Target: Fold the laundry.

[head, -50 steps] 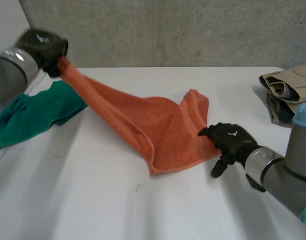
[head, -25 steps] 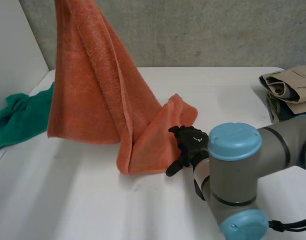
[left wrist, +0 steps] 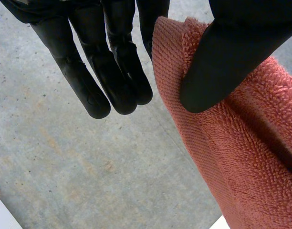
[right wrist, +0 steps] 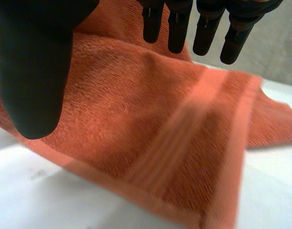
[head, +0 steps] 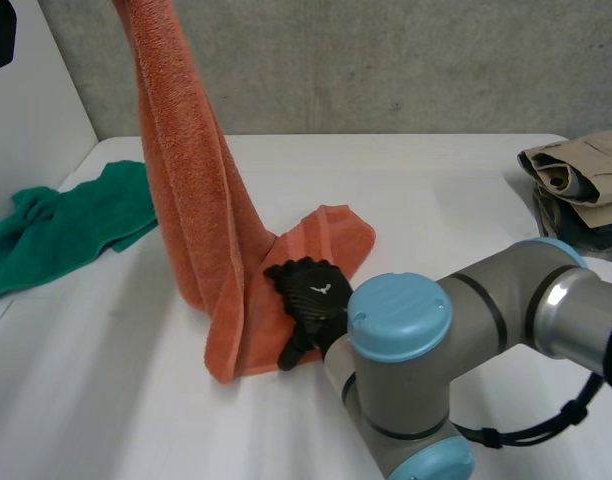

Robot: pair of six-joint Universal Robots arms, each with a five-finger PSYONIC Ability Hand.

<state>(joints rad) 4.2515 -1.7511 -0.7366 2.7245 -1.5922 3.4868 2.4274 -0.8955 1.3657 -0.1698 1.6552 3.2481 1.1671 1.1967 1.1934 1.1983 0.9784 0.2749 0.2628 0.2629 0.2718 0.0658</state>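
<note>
**Orange towel held up by one end, other end on the desk**

Left hand (left wrist: pixel 112 67): closed on the orange towel (head: pixel 191 220), pinching its upper end between thumb and a finger. The cloth hangs steeply down to the white desk (head: pixel 436 190).

Right hand (head: pixel 308 290): fingers straight, thumb spread, clasping nothing. It lies on the towel's striped lower end, flat on the desk.

Green cloth (head: pixel 76 225) sits near the desk's left edge. Beige clothes (head: pixel 576 165) lie at the far right, well apart.
</note>
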